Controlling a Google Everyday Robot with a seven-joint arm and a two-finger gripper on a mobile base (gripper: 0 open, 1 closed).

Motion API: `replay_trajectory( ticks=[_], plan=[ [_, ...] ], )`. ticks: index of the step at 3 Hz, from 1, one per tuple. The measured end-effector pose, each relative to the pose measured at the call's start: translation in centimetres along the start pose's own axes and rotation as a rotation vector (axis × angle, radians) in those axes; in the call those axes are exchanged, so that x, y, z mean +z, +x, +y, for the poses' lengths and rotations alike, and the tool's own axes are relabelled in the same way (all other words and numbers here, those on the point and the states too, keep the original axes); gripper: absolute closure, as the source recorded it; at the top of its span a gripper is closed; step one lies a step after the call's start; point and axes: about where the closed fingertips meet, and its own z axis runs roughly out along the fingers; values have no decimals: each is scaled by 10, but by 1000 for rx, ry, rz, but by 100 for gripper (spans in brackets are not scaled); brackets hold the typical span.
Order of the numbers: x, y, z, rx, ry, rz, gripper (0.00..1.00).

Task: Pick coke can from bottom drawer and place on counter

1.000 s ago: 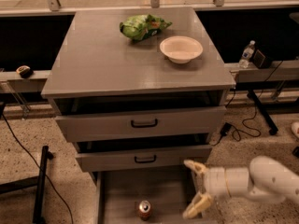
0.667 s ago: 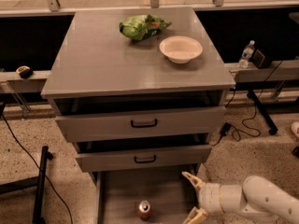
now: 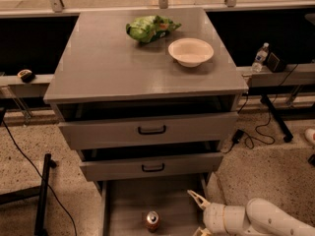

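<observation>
One coke can point(image 3: 152, 221) upright on floor of bottom drawer point(image 3: 129, 203), tray pulled out, can near front middle. One tool point(image 3: 199, 216) low at tray's right side, near can, apart from it; fingers point(image 3: 196, 198) spread wide, nothing held. Worktop point(image 3: 108, 63) carries white bowl point(image 3: 191, 51) and green bag point(image 3: 150, 28), toward back right. Water bottle point(image 3: 259, 58) on ledge, far right.

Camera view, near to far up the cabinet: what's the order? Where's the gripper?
coke can in the bottom drawer, gripper open to its right → lower drawer front → upper drawer front → counter → white bowl → green bag
</observation>
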Motion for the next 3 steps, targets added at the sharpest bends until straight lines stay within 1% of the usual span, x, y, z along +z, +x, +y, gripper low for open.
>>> replay_trajectory(
  ticks=[1, 2, 3],
  plan=[
    [43, 17, -12, 3, 52, -5, 0],
    [89, 41, -13, 8, 105, 45, 0],
    [132, 78, -34, 43, 161, 56, 0]
  ],
)
